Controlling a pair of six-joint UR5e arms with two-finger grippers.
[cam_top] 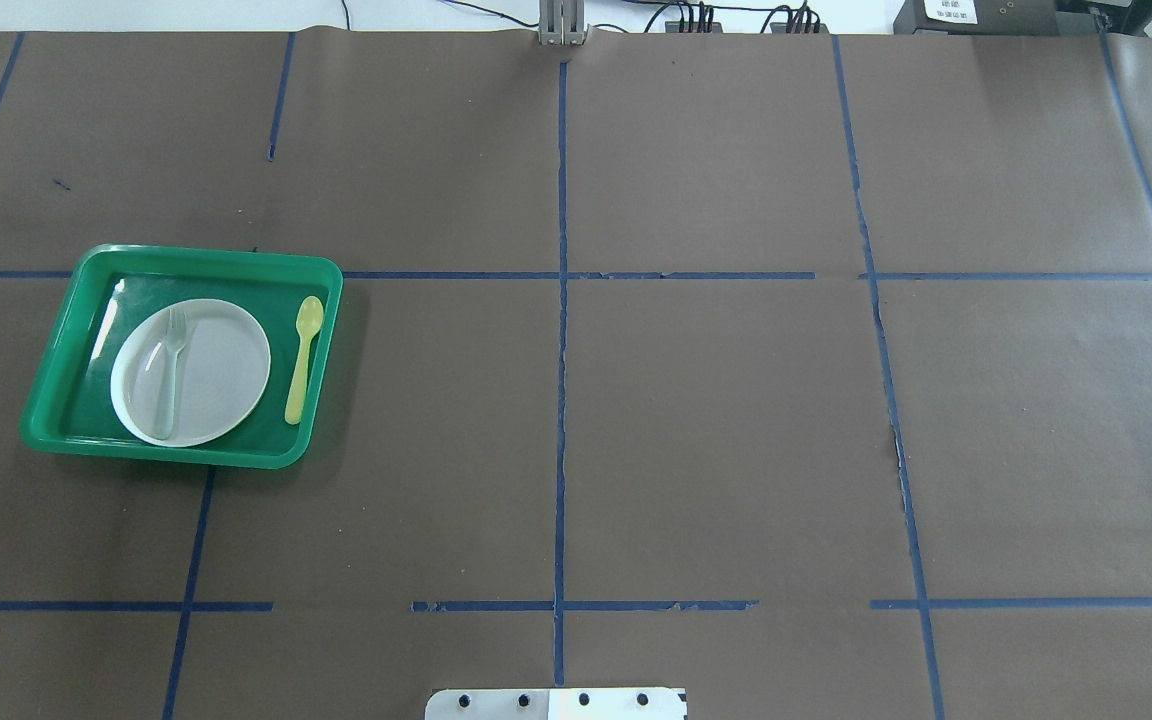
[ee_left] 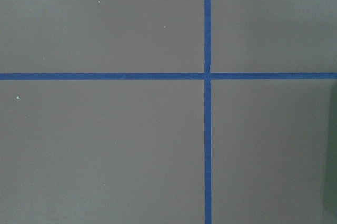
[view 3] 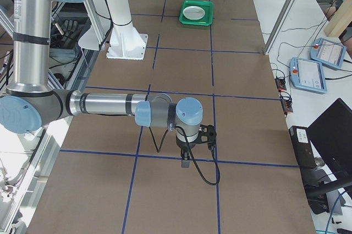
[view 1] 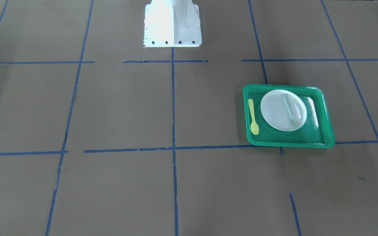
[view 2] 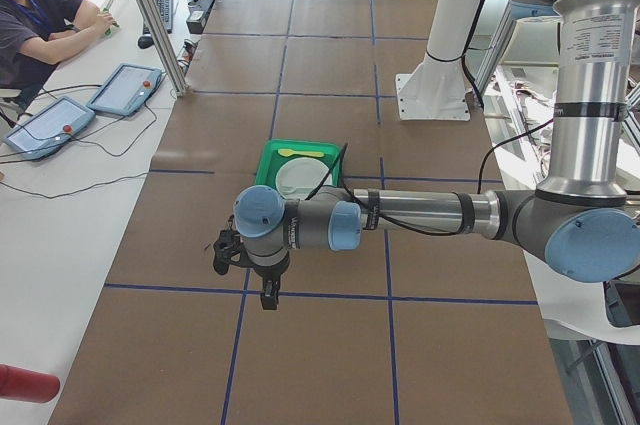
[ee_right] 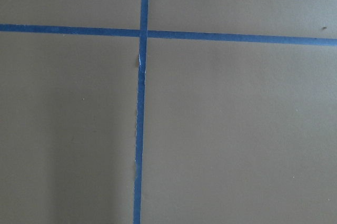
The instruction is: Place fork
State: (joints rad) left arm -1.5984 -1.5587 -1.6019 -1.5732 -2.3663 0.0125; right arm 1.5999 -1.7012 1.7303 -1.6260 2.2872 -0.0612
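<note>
One brown table (cam_top: 716, 420), blue tape grid (cam_top: 561, 400); fork (cam_top: 171, 375) on plate (cam_top: 221, 375); operator (view 2: 35, 20) seated.

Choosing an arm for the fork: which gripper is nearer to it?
Left. The left gripper hangs beyond the tray holding the fork, toward the table's left end; the right gripper hangs at the opposite end.

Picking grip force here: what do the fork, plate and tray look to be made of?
Fork: likely thin plastic, pale and slightly translucent. Plate: probably matte white plastic or foam; can't tell. Tray: glossy green plastic, judging by glare streaks.
</note>
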